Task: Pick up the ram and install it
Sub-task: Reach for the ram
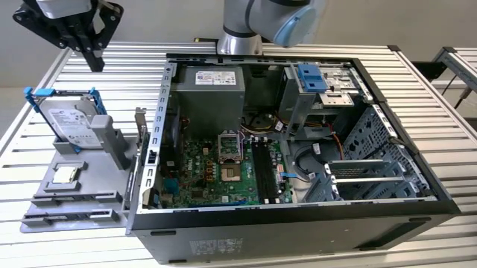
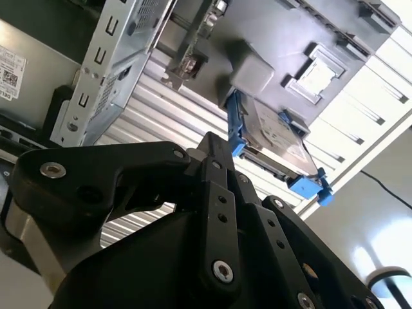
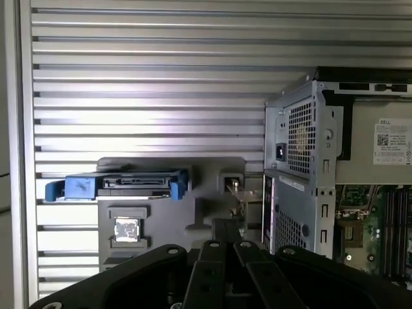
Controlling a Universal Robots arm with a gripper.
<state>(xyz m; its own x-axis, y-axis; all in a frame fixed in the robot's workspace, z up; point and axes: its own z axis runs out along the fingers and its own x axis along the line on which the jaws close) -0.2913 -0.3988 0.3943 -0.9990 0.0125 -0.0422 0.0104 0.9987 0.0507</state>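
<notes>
Hovering high near tray (image 1: 44, 218); gripper (image 1: 95, 66) fingers (image 2: 217, 174) pressed together, nothing seen between. Risk: descending closed, striking hard drive (image 1: 67, 117) or case wall (image 1: 160, 111), tipping parts.

Your arm (image 1: 249, 22) is showing its silver joint with a blue cap at the top middle of the exterior view. Your pincer (image 1: 95, 62) is hanging high at that view's upper left, tilting slightly, pointing its black fingers (image 2: 217, 168) downward and pressing them together at the tips, with nothing visibly gripped between them.
</notes>
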